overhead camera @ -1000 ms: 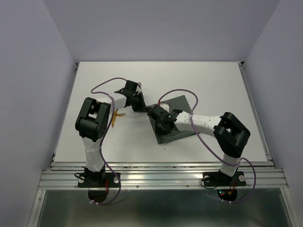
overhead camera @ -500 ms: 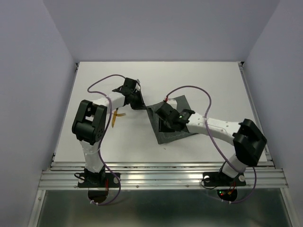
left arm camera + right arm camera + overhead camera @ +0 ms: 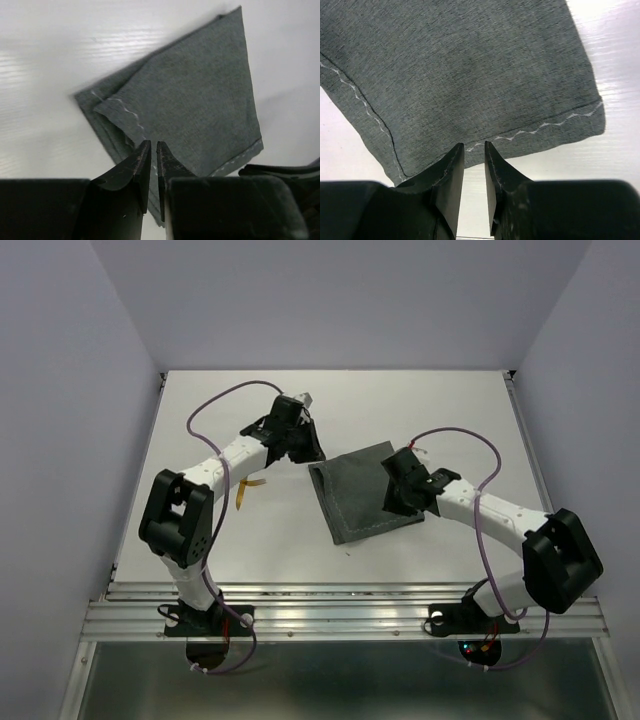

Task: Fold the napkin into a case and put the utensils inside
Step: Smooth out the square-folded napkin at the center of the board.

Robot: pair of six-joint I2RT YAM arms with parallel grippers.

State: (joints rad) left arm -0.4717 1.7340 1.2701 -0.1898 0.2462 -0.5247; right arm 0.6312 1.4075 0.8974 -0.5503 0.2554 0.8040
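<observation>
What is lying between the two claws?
The napkin lies between the left gripper and the right gripper; the top view shows it best.

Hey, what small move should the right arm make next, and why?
Probably lower the right gripper and pinch the napkin at the stitched hem just ahead of the open jaws: the cloth lies flat and wide, not yet folded narrow, and nothing holds it.

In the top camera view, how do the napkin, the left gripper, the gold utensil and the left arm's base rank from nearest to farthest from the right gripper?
From the right gripper:
1. napkin, directly under it.
2. left gripper, past the napkin's left corner.
3. gold utensil, farther left, beside the left arm.
4. left arm's base, near left edge.
</observation>
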